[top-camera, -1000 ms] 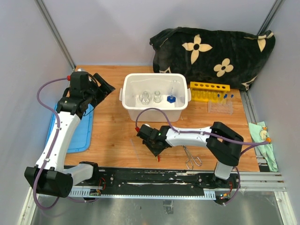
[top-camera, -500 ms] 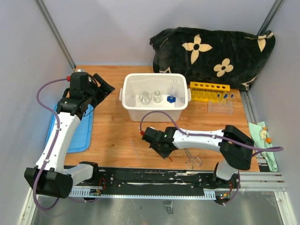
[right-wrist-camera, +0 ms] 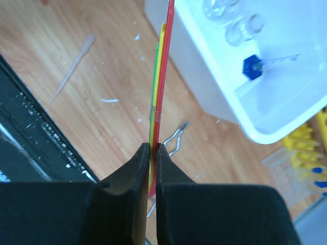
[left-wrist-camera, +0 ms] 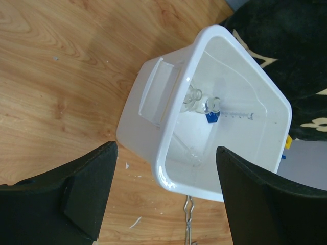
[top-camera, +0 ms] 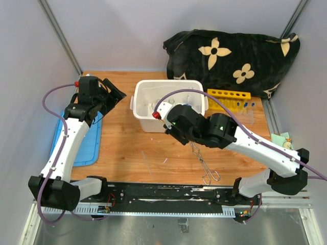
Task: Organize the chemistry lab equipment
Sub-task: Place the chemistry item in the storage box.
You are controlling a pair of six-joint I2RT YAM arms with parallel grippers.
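Pinching tight, right fingers (right-wrist-camera: 127, 189) clamp the coloured sticks (right-wrist-camera: 160, 87), which jut straight out past the tips, just beside the tub (right-wrist-camera: 204, 76) wall; left fingers (left-wrist-camera: 82, 194) stand wide apart.

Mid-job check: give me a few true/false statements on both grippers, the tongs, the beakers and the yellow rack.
1. The right gripper is shut on the thin rods. True.
2. The left gripper holds a beaker. False: it is open and empty.
3. The metal tongs lie inside the white tub. False: they lie on the table in front of it.
4. The small glass beakers are in the tub. True.
5. The yellow rack stands left of the tub. False: it stands to its right.
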